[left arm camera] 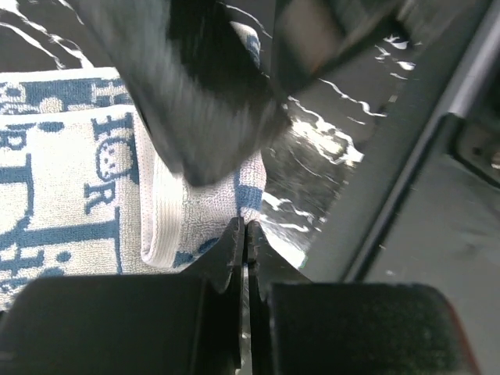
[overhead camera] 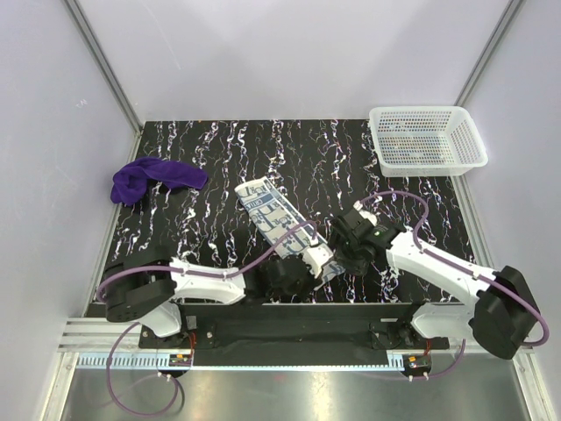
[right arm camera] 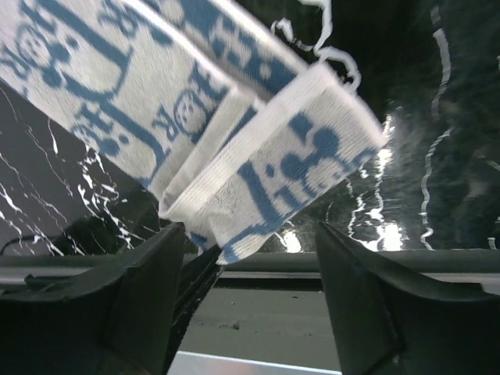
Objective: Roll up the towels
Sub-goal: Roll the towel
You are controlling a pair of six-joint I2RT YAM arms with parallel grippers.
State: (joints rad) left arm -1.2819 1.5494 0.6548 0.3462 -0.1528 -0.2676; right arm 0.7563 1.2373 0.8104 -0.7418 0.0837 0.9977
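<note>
- Towel of white cloth with blue-grey print (overhead camera: 273,217) is lying mid-tabletop (overhead camera: 202,149), its long axis running far-left to near-right and its near end folded over.
- That fold is sitting between both arms. The left gripper (left arm camera: 246,234) is pressing closed at its hem, while the right gripper (right arm camera: 250,234) is standing open beside it.
- The plain deep purple cloth towel (overhead camera: 153,180) is lying bunched far left.
</note>
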